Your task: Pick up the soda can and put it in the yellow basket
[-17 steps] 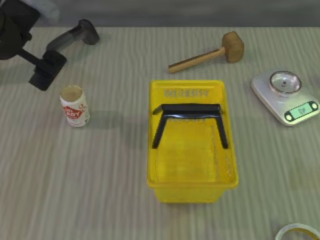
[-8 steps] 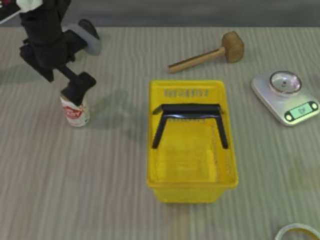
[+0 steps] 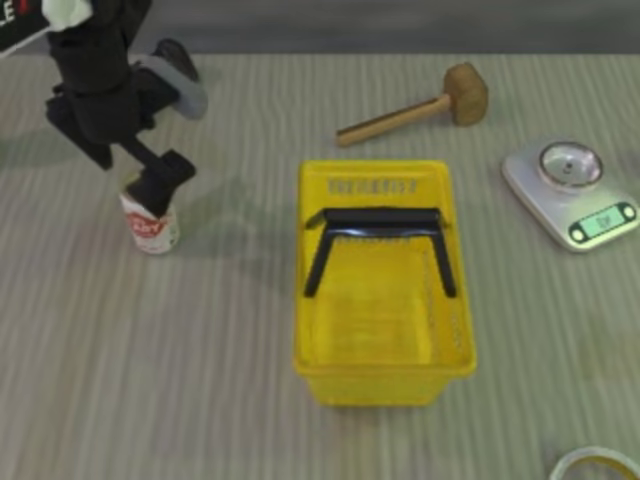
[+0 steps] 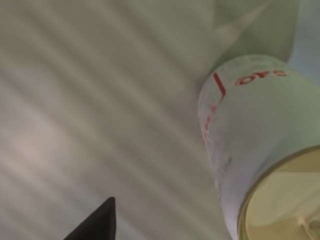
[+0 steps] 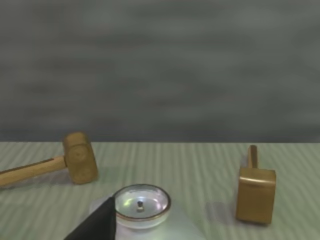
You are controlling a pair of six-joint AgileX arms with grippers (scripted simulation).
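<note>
The soda can point(image 3: 149, 226) was seen standing upright near the left edge of the table point(image 3: 200, 380), its long axis vertical, its dull tan top turned up and its red logo facing the near edge. Right over it, the left gripper point(image 3: 158, 184) was found lowered onto the can's top; whether its fingers were apart or together could not be told, since the black wrist hid them from above. In the left wrist view only one dark fingertip point(image 4: 97, 224) was caught beside the white can wall point(image 4: 250, 125), with a gap of table visible between the two, so no grip could be confirmed. The can was well apart from the yellow basket point(image 3: 383, 378), which was set at the table's middle with its long axis running from far edge to near edge and its black handle point(image 3: 380, 240) folded across the far half.

The table was shown as a pale, finely striped surface, backed by a plain grey wall along the far edge. A wooden mallet point(image 3: 420, 107) was laid near the far edge, a white kitchen scale point(image 3: 572, 192) by the right edge, and a pale ring point(image 3: 597, 463) at the near right corner. The right gripper point(image 5: 95, 222) was glimpsed in its own wrist view only, short of the scale; its fingers could not be judged.
</note>
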